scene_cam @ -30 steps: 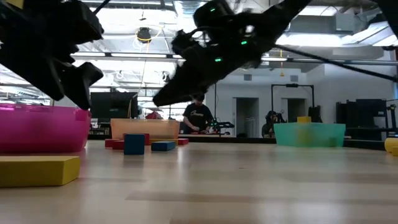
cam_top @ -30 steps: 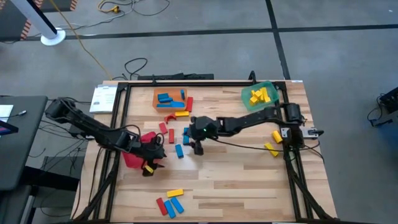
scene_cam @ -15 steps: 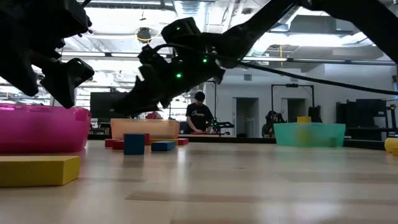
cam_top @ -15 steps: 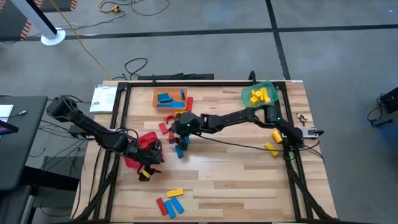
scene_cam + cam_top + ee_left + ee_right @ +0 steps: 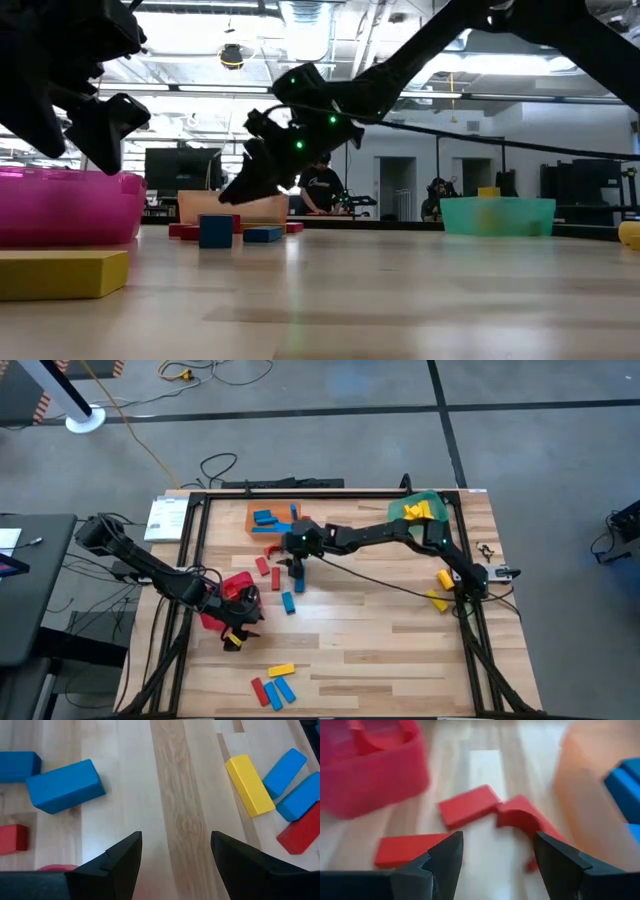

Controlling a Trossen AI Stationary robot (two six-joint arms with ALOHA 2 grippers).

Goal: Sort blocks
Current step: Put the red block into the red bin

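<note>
Sort roughly half done. Blue bars sit in the orange plastic bin (image 5: 272, 520), yellow bars in the green plastic bin (image 5: 418, 515). Loose flat rectangular blocks (image 5: 289, 603) are scattered mid-counter; another cluster (image 5: 273, 687) lies near the front edge. Right hand (image 5: 294, 567) open and empty over red strays; left hand (image 5: 240, 628) open and empty by the pink-red plastic bin (image 5: 222, 603).
</note>
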